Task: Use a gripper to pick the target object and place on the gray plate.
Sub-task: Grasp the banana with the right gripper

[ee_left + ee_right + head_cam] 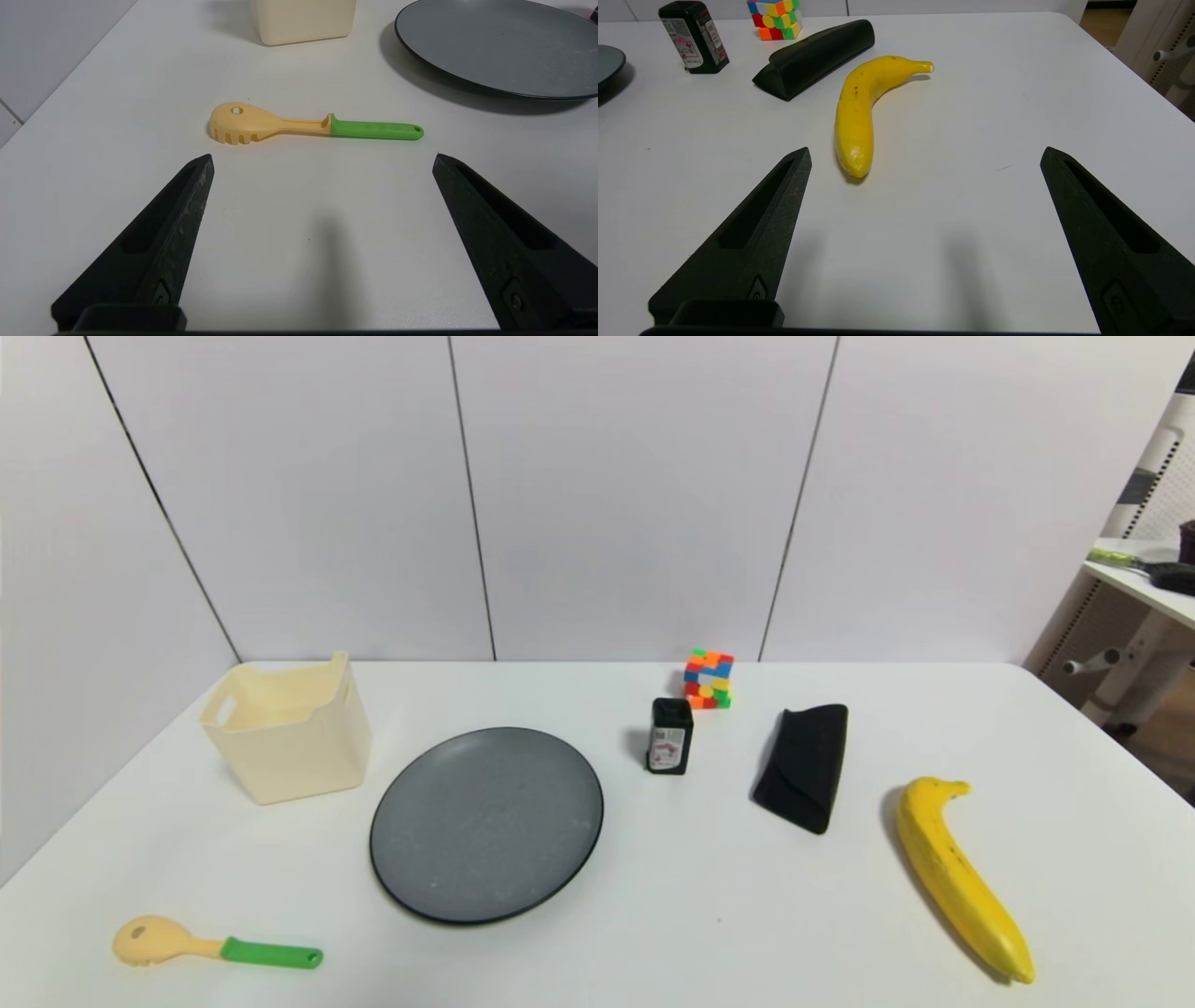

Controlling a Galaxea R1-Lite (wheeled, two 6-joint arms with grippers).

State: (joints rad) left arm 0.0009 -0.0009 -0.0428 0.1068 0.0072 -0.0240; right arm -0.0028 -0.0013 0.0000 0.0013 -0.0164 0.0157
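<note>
On the white table (653, 915), starting at the robot's left, a cream basket (285, 733) stands toward the back, and in front of it near the table's front edge lies a small yellow spoon with a green handle (215, 945). The left gripper (322, 158) hangs low over the table just short of that spoon, its jaws spread wide with nothing between them; it does not show from the head camera.

Just right of the basket sits the gray plate (485, 823), bare on top. Further right, a small black bottle with a label (669, 736) stands upright, and behind it, close by, a colourful puzzle cube (709, 679). Next comes a black case (805, 765), lying flat and angled.

The banana (962, 877) lies at the robot's right, well apart from the plate, near the case but not touching it. Its stem points toward the back of the table and its blunt end toward the front. The right gripper (924, 154) hangs low over the table on the near side of the banana, off its blunt end, jaws wide apart and touching nothing; the banana's blunt tip sits close to one jaw, toward the side where the case lies. This gripper, too, shows only from its own wrist camera.
</note>
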